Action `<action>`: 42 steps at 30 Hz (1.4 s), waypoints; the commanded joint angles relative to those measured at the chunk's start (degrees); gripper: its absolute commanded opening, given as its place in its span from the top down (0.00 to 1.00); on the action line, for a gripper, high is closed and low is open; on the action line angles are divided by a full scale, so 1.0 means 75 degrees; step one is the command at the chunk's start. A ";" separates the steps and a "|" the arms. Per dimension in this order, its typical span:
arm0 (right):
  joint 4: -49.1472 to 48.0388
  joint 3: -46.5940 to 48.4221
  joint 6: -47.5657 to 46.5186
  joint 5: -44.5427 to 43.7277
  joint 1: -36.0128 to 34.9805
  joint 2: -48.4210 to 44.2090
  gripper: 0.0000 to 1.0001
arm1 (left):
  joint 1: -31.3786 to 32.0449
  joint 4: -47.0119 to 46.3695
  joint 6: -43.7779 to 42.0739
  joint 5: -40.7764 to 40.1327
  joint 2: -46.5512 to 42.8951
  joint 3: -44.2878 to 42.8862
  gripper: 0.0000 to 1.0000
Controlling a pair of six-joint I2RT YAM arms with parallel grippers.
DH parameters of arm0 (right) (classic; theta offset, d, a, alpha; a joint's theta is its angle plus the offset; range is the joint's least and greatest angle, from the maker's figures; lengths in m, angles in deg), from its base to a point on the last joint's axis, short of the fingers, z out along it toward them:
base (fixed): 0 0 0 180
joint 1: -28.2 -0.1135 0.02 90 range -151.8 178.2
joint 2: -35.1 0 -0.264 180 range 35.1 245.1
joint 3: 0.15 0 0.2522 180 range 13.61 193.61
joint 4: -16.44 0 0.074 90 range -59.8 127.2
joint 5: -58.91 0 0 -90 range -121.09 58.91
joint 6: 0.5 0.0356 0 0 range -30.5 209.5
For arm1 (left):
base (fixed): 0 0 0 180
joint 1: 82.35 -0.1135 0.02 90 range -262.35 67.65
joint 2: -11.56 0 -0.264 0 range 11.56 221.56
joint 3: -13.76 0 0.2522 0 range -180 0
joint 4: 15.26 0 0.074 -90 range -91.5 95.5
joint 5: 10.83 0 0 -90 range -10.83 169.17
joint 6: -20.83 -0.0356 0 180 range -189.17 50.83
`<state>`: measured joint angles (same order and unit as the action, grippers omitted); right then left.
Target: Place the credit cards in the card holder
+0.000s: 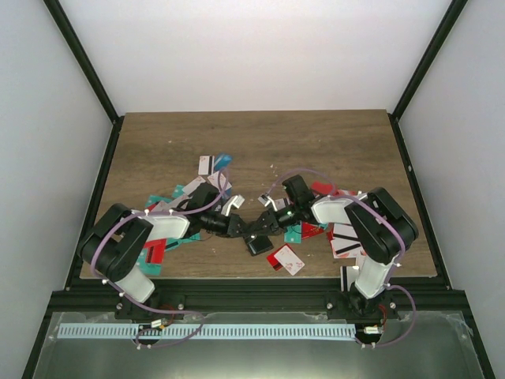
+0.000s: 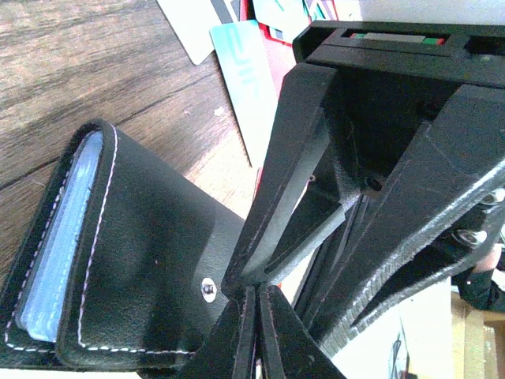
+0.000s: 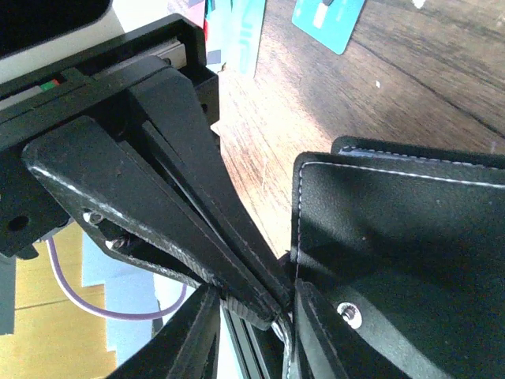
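Observation:
The black card holder (image 1: 258, 245) lies between the two arms at the table's middle front. In the left wrist view the card holder (image 2: 134, 260) shows white stitching, a metal snap and pale blue sleeves at its left end. My left gripper (image 2: 259, 296) is shut, pinching a thin edge of the holder, and its tips sit between the right gripper's fingers (image 2: 394, 181). My right gripper (image 3: 256, 316) stands open around those tips and the holder's stitched edge (image 3: 287, 347). Credit cards lie scattered: a red and white one (image 1: 286, 259), a teal one (image 2: 241, 71), another teal one (image 3: 327, 20).
More cards lie in heaps by the left arm (image 1: 170, 207), behind it (image 1: 213, 164) and under the right arm (image 1: 345, 241). Black frame posts (image 1: 83, 59) and white walls enclose the wooden table (image 1: 260, 134).

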<state>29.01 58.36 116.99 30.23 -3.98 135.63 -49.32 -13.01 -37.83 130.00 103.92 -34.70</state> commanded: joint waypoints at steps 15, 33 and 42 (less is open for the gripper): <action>0.0297 -0.0067 -0.0509 0.0064 0.0112 -0.0035 0.88 | 0.0037 0.0003 -0.0335 0.0257 0.0320 -0.0247 0.96; 0.0130 -0.0260 -0.0533 0.0328 0.0166 0.0118 0.85 | 0.0034 0.0083 -0.0375 0.0254 0.0404 -0.0327 0.96; 0.0135 -0.0317 -0.0517 0.0366 0.0155 0.0258 0.89 | 0.0030 0.0048 -0.0349 0.0244 0.0415 -0.0317 0.96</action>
<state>30.56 56.68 113.95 31.54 -3.00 136.55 -49.25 -11.15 -39.36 131.09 106.37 -35.68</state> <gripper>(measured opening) 0.124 0.040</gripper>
